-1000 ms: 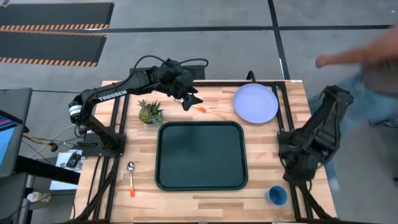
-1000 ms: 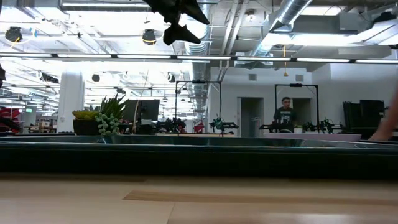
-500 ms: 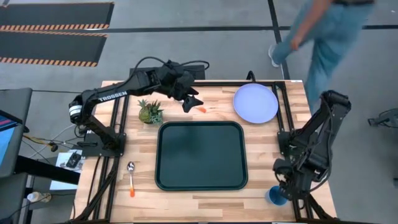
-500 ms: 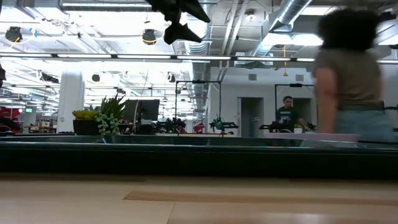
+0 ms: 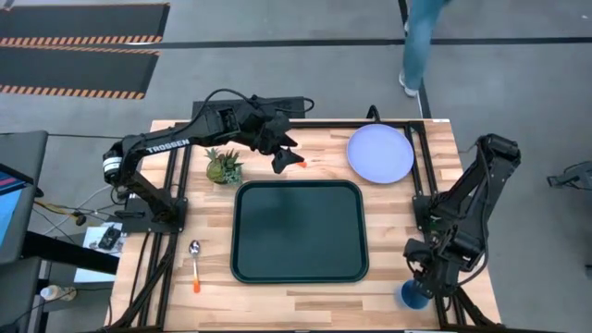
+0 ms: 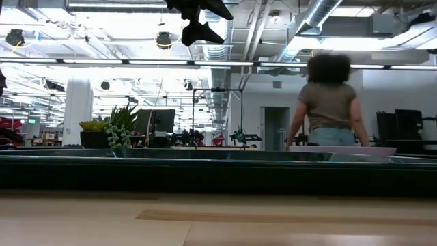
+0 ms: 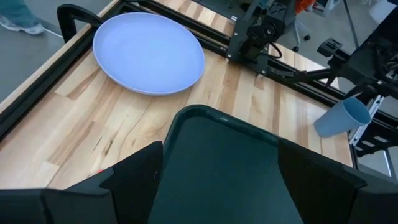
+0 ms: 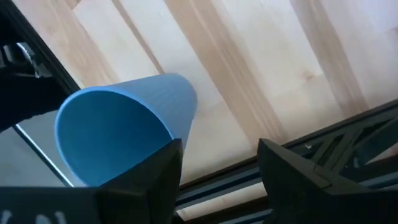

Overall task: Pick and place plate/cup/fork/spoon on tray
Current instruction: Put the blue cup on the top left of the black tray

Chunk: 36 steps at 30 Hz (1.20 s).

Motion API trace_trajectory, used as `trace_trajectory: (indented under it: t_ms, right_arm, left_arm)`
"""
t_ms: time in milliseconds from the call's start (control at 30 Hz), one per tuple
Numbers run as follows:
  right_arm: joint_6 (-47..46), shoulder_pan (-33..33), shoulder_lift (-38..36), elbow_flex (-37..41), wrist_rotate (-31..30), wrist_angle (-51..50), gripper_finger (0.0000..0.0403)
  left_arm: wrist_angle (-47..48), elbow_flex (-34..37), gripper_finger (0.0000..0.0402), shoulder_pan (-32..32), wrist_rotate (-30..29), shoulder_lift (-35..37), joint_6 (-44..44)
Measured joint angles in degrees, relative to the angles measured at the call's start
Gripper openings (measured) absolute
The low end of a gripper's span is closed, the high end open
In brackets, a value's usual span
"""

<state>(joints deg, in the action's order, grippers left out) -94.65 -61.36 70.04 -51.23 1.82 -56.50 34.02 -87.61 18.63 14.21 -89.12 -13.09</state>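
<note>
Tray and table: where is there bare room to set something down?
The tray is bare all over. Bare wood lies between the spoon and the tray's left rim. The strip behind the tray is crowded: plant, left pincer over the fork, plate. The right pincer hangs over the cup.

You have one plate, one cup, one spoon, one fork, one tray, one potted plant, two arms.
</note>
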Motion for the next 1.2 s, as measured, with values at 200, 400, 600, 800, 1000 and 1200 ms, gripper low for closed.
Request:
trace_trajectory:
  t_ms: [200, 400, 600, 800, 1000, 1200]
  right_arm:
    - [0.07, -0.15, -0.37, 0.1, -0.4, 1.55, 0.0233]
    - [-0.63, -0.15, -1.09, 0.1, -0.52, 3.36, 0.0233]
    - [1.52, -1.73, -0.04, -0.01, -0.46, 6.91, 0.0233]
    - [1.55, -3.22, 3.17, 0.03, -0.46, 6.41, 0.0233]
    - [1.66, -3.1, 5.41, 0.03, -0.39, 6.59, 0.0229]
    - [1.74, -2.95, 7.8, 0.01, -0.17, 7.08, 0.0171]
  left_arm:
    - [0.0, 0.0, 0.03, 0.02, -1.11, 0.0, -0.02]
    - [0.0, 0.0, 0.03, 0.02, -1.47, 0.0, -0.16]
    - [-0.02, 0.0, 0.03, 0.02, -1.56, 0.0, -0.19]
    - [-0.44, 0.87, 0.03, 0.02, -2.88, -0.01, -0.16]
    - [-0.32, 1.75, 0.03, 0.02, -2.9, -0.07, -0.87]
    - [-1.33, 1.75, 0.03, 0.02, -2.9, -0.07, -1.31]
